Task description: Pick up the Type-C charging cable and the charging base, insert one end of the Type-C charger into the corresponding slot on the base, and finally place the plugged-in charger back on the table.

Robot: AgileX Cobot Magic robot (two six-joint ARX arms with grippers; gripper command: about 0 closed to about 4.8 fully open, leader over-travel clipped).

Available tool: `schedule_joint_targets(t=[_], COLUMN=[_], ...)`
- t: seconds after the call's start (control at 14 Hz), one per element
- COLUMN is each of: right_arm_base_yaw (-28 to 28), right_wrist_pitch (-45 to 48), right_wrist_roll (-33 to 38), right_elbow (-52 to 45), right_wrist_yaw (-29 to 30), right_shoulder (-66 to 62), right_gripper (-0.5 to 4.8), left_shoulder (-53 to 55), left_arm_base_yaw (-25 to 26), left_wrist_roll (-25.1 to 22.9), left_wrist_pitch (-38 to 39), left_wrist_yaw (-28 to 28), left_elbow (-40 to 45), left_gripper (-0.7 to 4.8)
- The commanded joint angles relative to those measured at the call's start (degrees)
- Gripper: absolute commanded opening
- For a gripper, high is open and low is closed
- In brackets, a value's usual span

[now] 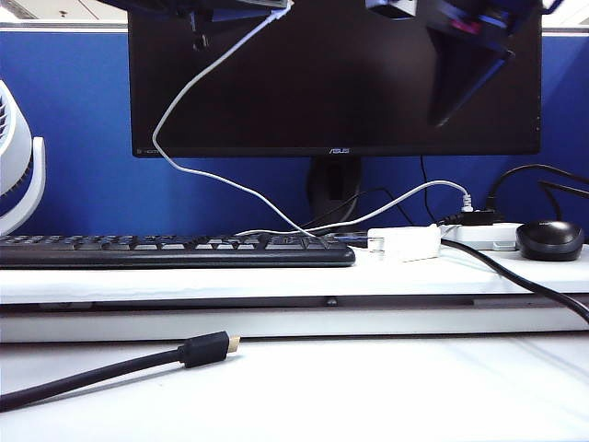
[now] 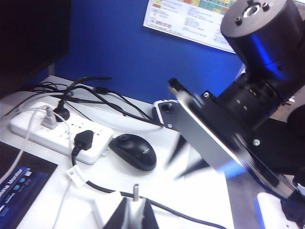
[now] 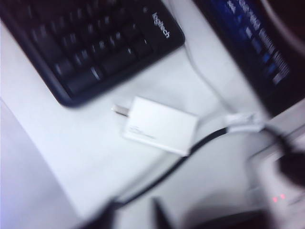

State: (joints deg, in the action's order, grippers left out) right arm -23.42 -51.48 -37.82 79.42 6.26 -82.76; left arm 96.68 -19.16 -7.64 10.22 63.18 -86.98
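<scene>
White plastic, small and smooth, the charging base lies flat on the raised ledge of the surface, just beside the keyboard at its right end, prongs toward the keys. It looks light and rigid, likely slippery on its broad faces, so a hold across its narrow sides should be steadiest. The Type-C charging cable is thin and limp; it hangs from above the keyboard in a slack loop and trails down behind it, and it would bend away from any push, so the plug end needs a hold close to the tip. The left end effector is closed on that cable, a metal tip showing between its fingers. The right end effector hovers above the charging base, holding nothing; its jaws are slightly open and opening. In the exterior view both arms are cut off at the top edge, and the base's socket cannot be made out.
</scene>
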Motion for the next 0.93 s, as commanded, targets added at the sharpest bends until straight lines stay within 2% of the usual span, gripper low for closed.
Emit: schedule_joint_targets(t=[0.07,0.14,0.21,0.29,0.36,0.43,0.57,0.64,0.78,0.93], right_arm_base_yaw=[-0.09,-0.15,-0.11,-0.09,-0.11,0.0,0.46,0.48,0.44,0.46], right_wrist_pitch=[-0.39,0.09,2.58,4.46,7.37,9.44,10.71,11.96,12.48,11.82], right_wrist_roll=[-7.54,7.1,36.28,55.47,72.52,82.82,90.42,109.9,111.82,113.24], right_elbow=[0.17,0.17,0.17,0.15,0.13,0.13,0.11,0.11,0.11,0.11], right_wrist_yaw=[-0.83,-0.74,1.16,1.44,2.58,2.6,2.56,4.37,6.75,6.12], right_shoulder=[-0.39,-0.55,-0.55,-0.57,-0.83,-0.9,-0.92,-6.88,-11.58,-15.67], right_gripper=[3.06,3.16,3.15,3.15,3.16,3.15,3.16,4.44,4.79,4.79], left_shoulder=[-0.74,-0.76,-0.76,-0.76,-0.76,-0.76,-0.76,-0.85,-0.94,-1.01], left_arm_base_yaw=[-0.07,-0.02,-0.02,-0.02,-0.02,-0.02,-0.02,-0.02,-0.04,-0.02], left_wrist_roll=[2.27,2.32,2.32,2.32,2.34,2.36,2.36,3.54,3.63,3.63], left_wrist_pitch=[-0.37,-0.11,0.17,0.17,0.17,0.17,0.2,0.39,0.42,0.44], left_wrist_yaw=[-0.57,-0.57,-0.57,-0.57,-0.57,-0.55,-0.55,-0.28,0.09,0.09], left_elbow=[-0.15,-0.15,-0.15,-0.15,-0.15,-0.15,-0.15,-0.15,-0.15,-0.15], left_gripper=[-0.07,-0.07,-0.07,-0.07,-0.07,-0.07,-0.07,-0.07,-0.07,-0.07])
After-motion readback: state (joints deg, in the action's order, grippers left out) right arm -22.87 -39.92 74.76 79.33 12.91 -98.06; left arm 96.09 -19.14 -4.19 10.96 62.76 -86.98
